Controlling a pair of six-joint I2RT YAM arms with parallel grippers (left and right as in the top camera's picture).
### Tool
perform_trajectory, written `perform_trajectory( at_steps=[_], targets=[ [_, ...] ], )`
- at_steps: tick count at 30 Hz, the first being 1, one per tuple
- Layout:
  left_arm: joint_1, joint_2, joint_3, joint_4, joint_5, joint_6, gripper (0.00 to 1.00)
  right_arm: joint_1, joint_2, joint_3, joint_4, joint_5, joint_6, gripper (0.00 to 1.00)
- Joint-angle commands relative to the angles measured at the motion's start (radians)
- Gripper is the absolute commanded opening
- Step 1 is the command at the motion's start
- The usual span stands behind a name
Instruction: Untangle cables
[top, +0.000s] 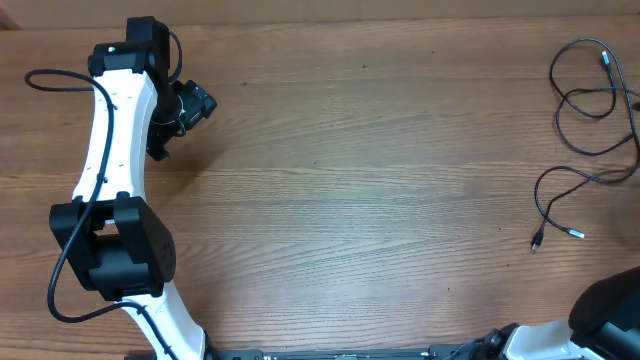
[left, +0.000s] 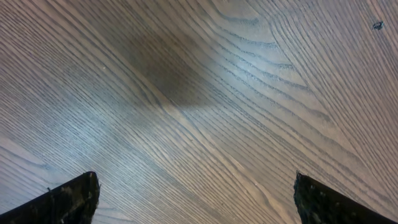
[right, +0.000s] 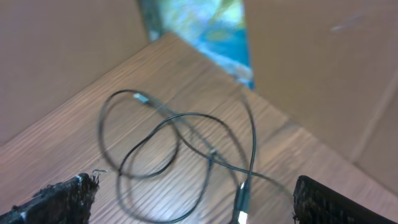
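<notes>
Right claw (right: 199, 205) and left claw (left: 196, 199) wide, empty; cables (right: 211, 152) lying tangled; likely next, pinching one strand.

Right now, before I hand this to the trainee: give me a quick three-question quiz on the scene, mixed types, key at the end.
1. True or false: the cables lie near the right edge of the overhead view, far from the left gripper.
2. What shows between the left gripper's jaws? A) bare table B) a cable C) a plug
3. Is the right gripper holding a cable?
Key: 1 true. 2 A. 3 no; it is open, and the cables lie on the table beyond it.
</notes>
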Motion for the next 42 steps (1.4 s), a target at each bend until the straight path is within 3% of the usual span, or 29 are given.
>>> perform_trajectory(
  at_steps=[1,8,15,18,27,35,42],
  targets=[
    [-0.001,0.017,0.006,0.001,-0.006,-0.007,1.0,0.003,-0.035,0.019,-0.008,-0.114,0.003,1.0],
    [-0.001,0.017,0.006,0.001,-0.006,-0.006,0.99,0.003,-0.035,0.019,-0.051,-0.241,0.0,1.0],
    [-0.001,0.017,0.006,0.001,-0.006,-0.007,1.0,0.02,-0.035,0.019,-0.15,-0.653,0.0,1.0],
    [-0.001,0.017,0.006,0.001,-0.006,-0.007,0.99,0.06,-0.035,0.019,-0.237,-0.739,0.0,1.0],
    [-0.001,0.017,0.006,0.001,-0.006,-0.007,1.0,0.311,-0.031,-0.002,-0.417,-0.73,0.0,1.0],
    [-0.001,0.017,0.006,0.001,-0.006,-0.007,0.99,0.593,-0.031,-0.018,-0.396,-0.601,0.0,1.0],
    [-0.001,0.017,0.006,0.001,-0.006,-0.007,0.99,0.701,-0.031,-0.018,-0.375,-0.601,0.0,1.0]
  ],
)
